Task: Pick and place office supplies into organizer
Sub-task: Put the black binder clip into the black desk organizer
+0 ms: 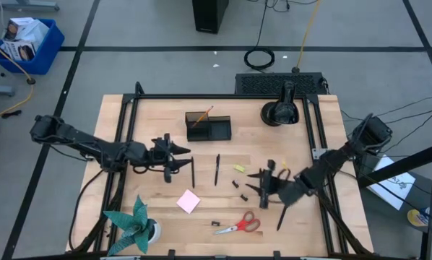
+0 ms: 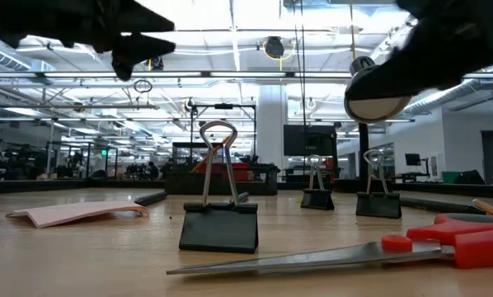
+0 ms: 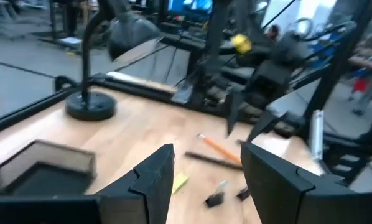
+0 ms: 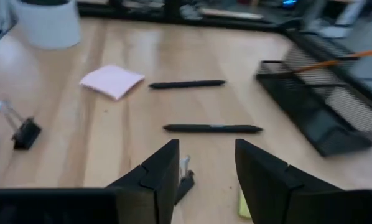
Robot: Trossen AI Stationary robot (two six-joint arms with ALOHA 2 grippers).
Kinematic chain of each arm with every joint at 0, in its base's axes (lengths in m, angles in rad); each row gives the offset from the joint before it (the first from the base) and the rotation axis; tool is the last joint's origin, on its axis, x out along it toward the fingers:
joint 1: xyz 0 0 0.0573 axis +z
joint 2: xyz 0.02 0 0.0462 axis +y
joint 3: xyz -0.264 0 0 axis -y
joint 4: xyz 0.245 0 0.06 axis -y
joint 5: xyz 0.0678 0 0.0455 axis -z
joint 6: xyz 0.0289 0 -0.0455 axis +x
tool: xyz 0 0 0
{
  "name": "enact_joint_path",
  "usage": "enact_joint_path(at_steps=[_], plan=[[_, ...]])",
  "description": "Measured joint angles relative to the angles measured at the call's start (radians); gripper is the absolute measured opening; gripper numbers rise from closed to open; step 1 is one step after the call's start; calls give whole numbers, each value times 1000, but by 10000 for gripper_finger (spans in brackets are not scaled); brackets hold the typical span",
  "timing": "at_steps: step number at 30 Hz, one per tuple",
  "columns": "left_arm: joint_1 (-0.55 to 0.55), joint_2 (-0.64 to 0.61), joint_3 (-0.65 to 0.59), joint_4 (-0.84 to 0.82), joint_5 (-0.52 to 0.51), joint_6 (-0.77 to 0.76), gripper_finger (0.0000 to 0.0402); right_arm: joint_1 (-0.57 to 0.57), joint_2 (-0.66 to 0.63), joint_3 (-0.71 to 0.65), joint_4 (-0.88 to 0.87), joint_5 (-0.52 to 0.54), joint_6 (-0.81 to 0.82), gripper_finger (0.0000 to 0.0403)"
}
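With both sets of fingers spread and empty above the desk (image 1: 303,217), the right gripper (image 4: 204,177) hung over a binder clip (image 4: 185,180), two black pens (image 4: 212,129) and the mesh organizer (image 4: 323,106) lying ahead of its fingers, while the left gripper (image 3: 204,180) faced the yellow bit (image 3: 180,182).

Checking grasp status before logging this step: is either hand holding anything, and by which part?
Nothing is held. The left hand and the right hand both show open fingers.
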State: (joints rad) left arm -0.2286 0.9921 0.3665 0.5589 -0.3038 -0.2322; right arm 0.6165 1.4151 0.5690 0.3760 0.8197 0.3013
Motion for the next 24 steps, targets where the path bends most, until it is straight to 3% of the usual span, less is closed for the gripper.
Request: enact_joint_path(at_steps=[5,12,18,24], plan=[[-28,-22,-23,42,-33,35,191,89,28,0,14,48,104,150],[-48,-32,-23,50,-34,69,191,107,170,0,49,43,257,138],[-49,-32,-23,45,-36,70,191,117,281,19,188,14,261,144],[-49,-31,-23,38,-37,67,191,128,346,85,176,18,249,148]])
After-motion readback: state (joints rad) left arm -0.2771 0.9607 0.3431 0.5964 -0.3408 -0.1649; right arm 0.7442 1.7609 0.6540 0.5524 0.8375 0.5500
